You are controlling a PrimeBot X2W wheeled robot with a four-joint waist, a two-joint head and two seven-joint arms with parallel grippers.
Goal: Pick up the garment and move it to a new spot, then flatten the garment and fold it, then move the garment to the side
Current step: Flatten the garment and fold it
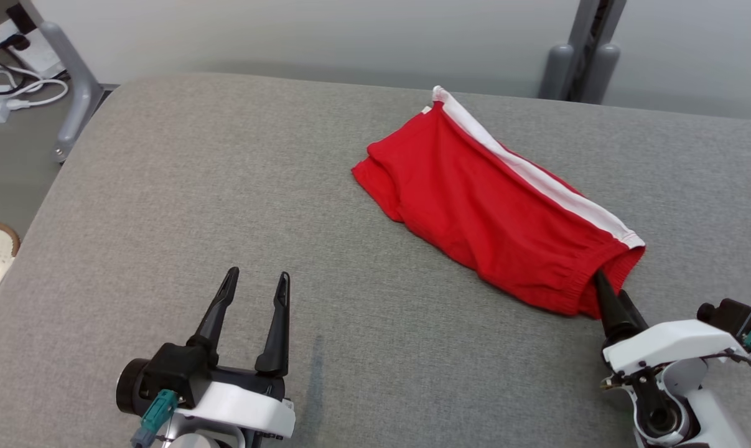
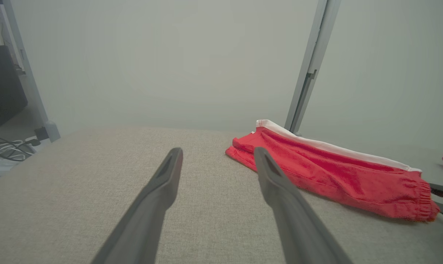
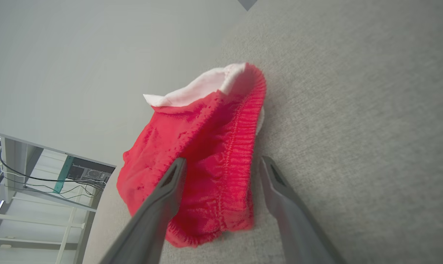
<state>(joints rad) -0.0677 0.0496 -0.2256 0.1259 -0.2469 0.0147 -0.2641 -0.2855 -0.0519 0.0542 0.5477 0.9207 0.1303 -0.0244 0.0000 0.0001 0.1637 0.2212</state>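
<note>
One red garment (image 1: 475, 199) on the grey bench (image 1: 226, 186), over on the right side and a bit far back, lying low and a little crumpled. One white stripe (image 1: 537, 177) along its far edge. One stretchy waistband (image 1: 568, 286) at its near right end.

Two grippers, each with two long dark fingers (image 1: 275, 323). Left gripper (image 1: 258, 274) near and to the left, over bare bench, well apart from the garment. Jaws wide apart, nothing between them.

Right gripper (image 1: 608, 292) near and to the right, right at the waistband. Jaws apart, not clamped. In the right wrist view, one finger over the red cloth, the other on the bare bench side, the edge of the waistband between the two. Touching the cloth or just above it: cannot tell.

Past the far left corner of the bench, one grey metal leg (image 1: 73, 87) and a bunch of white and black cables (image 1: 14, 81) on the floor. Past the far right edge, two grey posts (image 1: 580, 62) side by side.
</note>
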